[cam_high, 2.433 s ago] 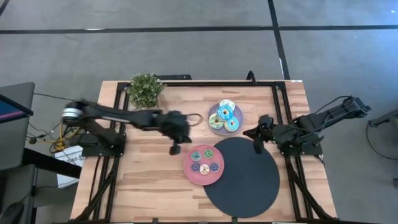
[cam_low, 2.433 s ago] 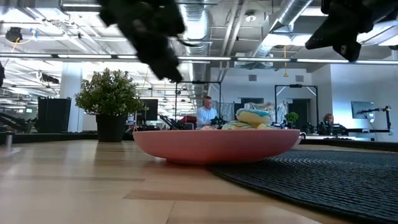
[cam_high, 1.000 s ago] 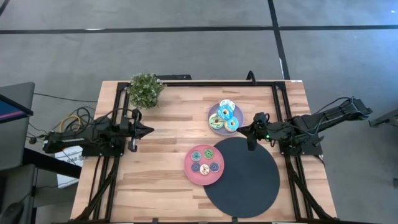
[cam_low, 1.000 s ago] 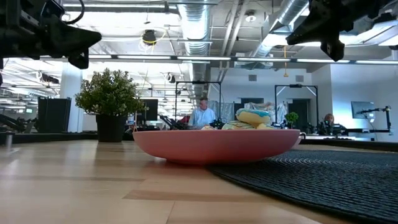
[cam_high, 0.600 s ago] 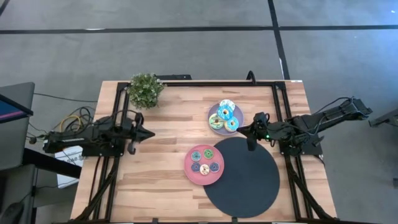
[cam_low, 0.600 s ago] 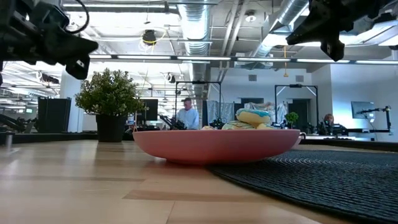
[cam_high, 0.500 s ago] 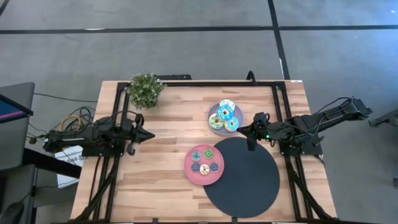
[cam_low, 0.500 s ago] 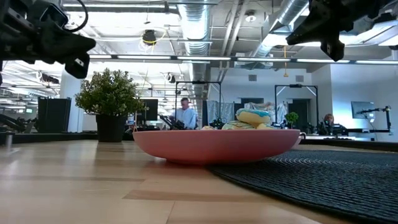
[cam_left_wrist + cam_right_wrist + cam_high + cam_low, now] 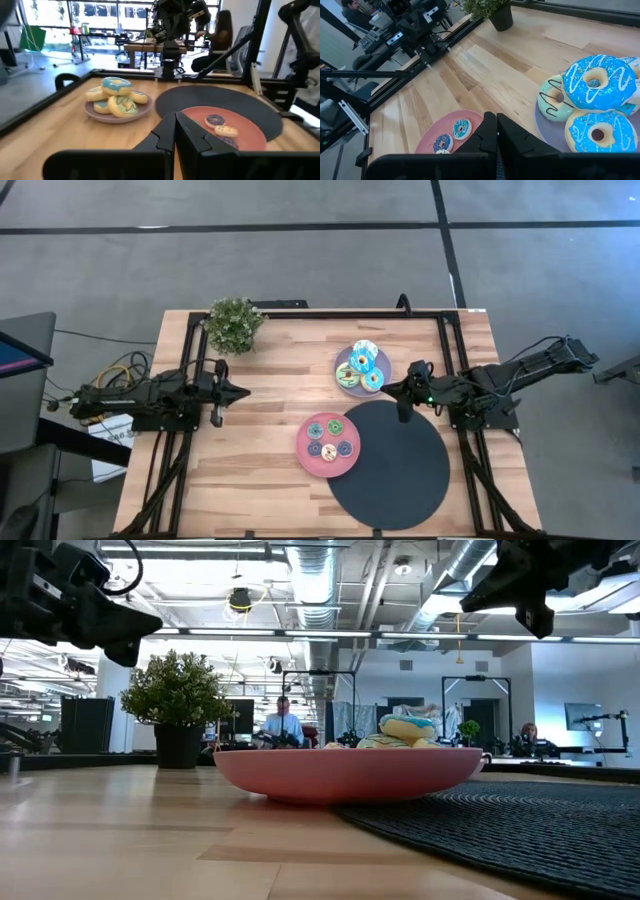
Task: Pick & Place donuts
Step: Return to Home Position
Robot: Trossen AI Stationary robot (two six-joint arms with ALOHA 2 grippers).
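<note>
The big donuts (image 9: 362, 366) sit heaped on the purple plate (image 9: 117, 119), a blue one riding on top. The small donuts (image 9: 328, 440) lie flat on the pink plate (image 9: 327, 470). My right gripper (image 9: 496, 120), fingers together and empty, hangs just beside that heap, over the rim of the black disc (image 9: 390, 470). A low swing outward could topple it, I judge. My left gripper (image 9: 175, 120), likewise closed and empty, sits at the left edge of the tabletop (image 9: 260, 450), with bare wood ahead and the plant (image 9: 234, 326) near.

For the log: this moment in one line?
left pincer: shut, empty, left side | right pincer: shut, empty, near lilac plate | big donuts: lilac plate | small donuts: pink plate
</note>
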